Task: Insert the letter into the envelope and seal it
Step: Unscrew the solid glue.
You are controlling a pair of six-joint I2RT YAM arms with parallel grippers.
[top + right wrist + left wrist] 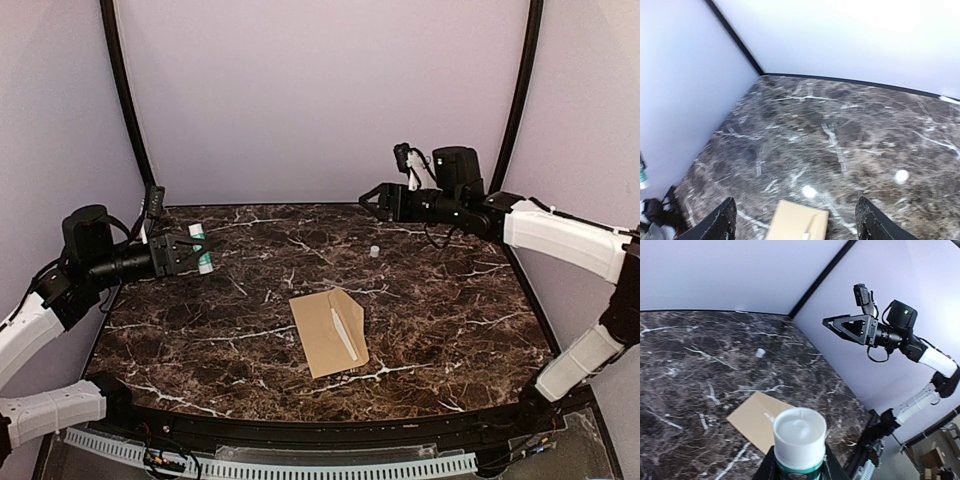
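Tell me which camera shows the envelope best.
The top camera: the whole envelope lies flat on the table. The left wrist view has its near end hidden behind the glue stick. The right wrist view catches only one end at the bottom edge.

Table: dark brown marble pattern with white veining and a black rim.

Small white cap: sits alone on the table, far centre, nothing touching it.

Glue stick: white tube with a green label. Its white top end looks open. It is raised off the table over the left side, well apart from the cap.

Walls: pale lilac. Two black poles rise at the back corners.

Cardboard boxes: on the floor past the table's right side, blurred.
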